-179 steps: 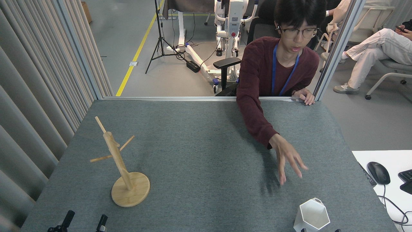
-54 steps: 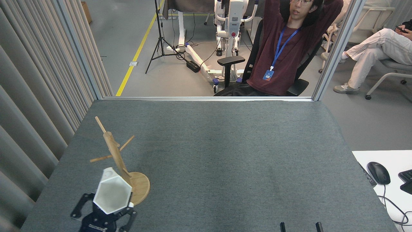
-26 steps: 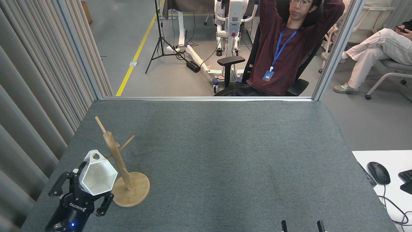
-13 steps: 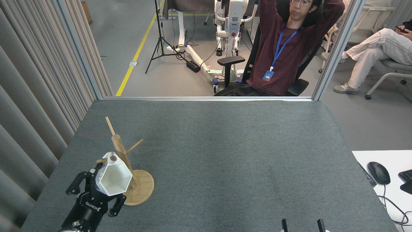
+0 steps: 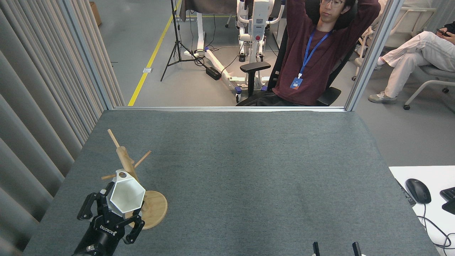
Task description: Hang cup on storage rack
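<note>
- Desk (image 5: 249, 170): grey felt top, takes up most of the view.
- Person (image 5: 316, 49): leaning back in a chair past the far edge, arms up behind the head.
- Rack (image 5: 125, 163): bamboo, near the left edge of the desk, post looks tilted from here. Round base is partly hidden behind the cup.
- Left hand (image 5: 115, 211): fingers spread open around the cup's body, not pinching it.
- Cup (image 5: 127, 195): white, up right against the rack's post, open mouth facing the camera. Its tab handle sits by the lower left peg, can't tell if the peg goes through the hole.
- Right hand (image 5: 336, 249): only two dark fingertips poking up at the bottom edge, set apart with nothing between them.
</note>
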`<action>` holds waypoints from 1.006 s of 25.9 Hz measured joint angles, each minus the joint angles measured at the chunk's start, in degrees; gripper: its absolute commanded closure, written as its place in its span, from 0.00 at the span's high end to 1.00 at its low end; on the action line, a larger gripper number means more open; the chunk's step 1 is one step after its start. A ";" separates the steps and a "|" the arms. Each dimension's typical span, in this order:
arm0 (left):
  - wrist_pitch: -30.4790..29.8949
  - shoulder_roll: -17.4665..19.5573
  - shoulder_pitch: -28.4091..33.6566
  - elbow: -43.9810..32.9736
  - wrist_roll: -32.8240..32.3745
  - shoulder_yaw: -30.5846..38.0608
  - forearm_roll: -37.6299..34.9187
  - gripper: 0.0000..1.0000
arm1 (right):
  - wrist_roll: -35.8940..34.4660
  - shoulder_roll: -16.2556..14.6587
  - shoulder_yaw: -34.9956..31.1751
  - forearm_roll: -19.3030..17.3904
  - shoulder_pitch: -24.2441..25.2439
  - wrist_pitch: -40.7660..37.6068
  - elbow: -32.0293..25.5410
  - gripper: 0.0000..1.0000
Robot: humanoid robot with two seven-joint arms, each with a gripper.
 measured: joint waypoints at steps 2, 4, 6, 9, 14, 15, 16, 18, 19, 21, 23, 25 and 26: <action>0.00 -0.43 1.19 -0.04 0.00 0.07 0.45 1.00 | 0.03 0.02 0.00 0.00 0.03 -0.04 0.00 0.99; 0.25 -0.72 2.61 -0.09 0.00 0.23 1.51 1.00 | -0.17 0.02 -0.03 0.00 0.03 -0.05 0.00 0.99; 0.56 -1.01 4.07 -0.11 0.11 0.44 2.68 1.00 | -0.23 0.02 -0.06 0.00 0.07 -0.08 0.00 0.99; 0.36 -1.14 5.44 -0.07 0.05 1.62 4.41 1.00 | -0.27 -0.04 -0.07 0.00 0.10 -0.20 0.00 0.99; -0.55 -0.70 7.90 -0.22 -0.13 5.15 13.32 1.00 | -0.40 -0.01 -0.09 0.00 0.36 -0.20 -0.02 0.99; -1.16 -0.40 8.73 -0.40 -0.21 5.61 17.27 1.00 | -0.42 -0.01 -0.11 0.00 0.53 -0.20 -0.04 0.99; -2.12 -0.05 9.56 -0.63 -0.43 5.91 21.52 1.00 | -0.43 -0.01 -0.22 0.00 0.61 -0.20 -0.06 0.99; -5.21 0.83 11.58 -1.48 -0.81 6.25 30.68 1.00 | -0.47 0.00 -0.98 0.00 0.90 -0.20 -0.08 0.99; -7.25 1.44 12.76 -2.11 -1.20 6.30 35.40 1.00 | -0.47 0.02 -1.55 0.00 1.18 -0.20 -0.09 0.99; -11.12 2.53 14.94 -3.21 -2.56 6.23 43.47 1.00 | -0.61 0.04 -2.46 0.01 1.95 -0.20 -0.09 0.99; -14.19 3.28 16.41 -3.86 -3.94 6.08 48.81 1.00 | -0.76 -0.02 -2.94 0.03 2.65 -0.20 -0.09 0.99; -16.72 3.85 17.37 -4.14 -4.87 5.96 51.87 1.00 | -0.58 -0.19 -3.25 0.06 3.13 -0.16 -0.08 0.99; -17.64 4.00 17.62 -4.26 -5.06 5.89 52.64 1.00 | -0.44 -0.30 -3.33 0.07 3.25 -0.16 -0.07 0.99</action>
